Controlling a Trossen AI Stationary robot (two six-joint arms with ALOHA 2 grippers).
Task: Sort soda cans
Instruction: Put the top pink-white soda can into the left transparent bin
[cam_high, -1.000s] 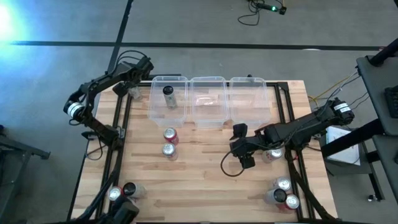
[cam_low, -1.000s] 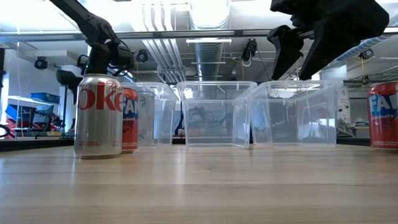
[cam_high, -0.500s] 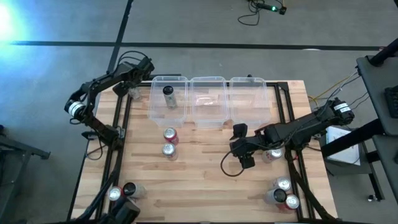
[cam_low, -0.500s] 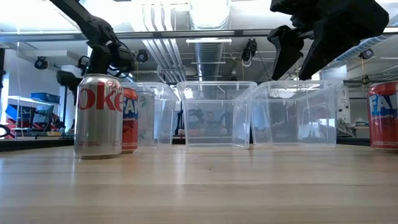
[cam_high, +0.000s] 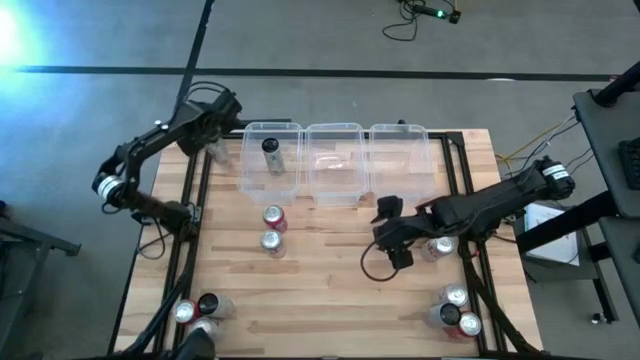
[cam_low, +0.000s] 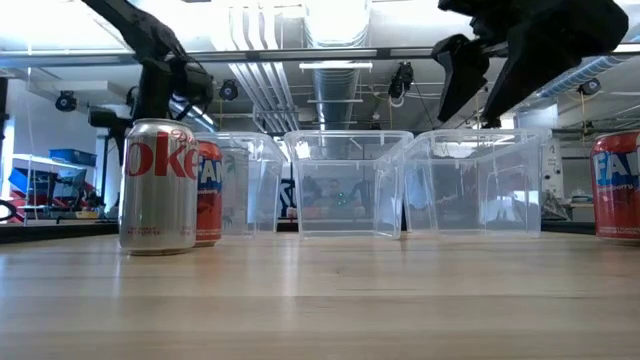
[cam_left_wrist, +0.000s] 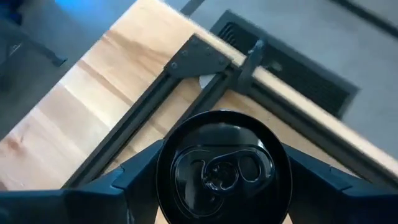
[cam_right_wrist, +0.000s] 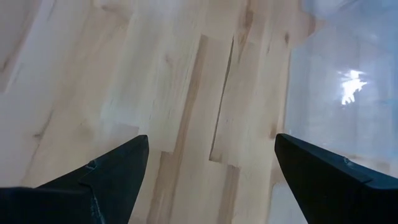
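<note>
Between left tool (cam_left_wrist: 224, 186) fingers (closed): black can (cam_left_wrist: 224, 169).

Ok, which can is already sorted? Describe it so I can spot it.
Find the row of three clear bins at the table's far edge. The black can stands upright in the left bin, the only can inside any bin; the other two bins hold none.
</note>
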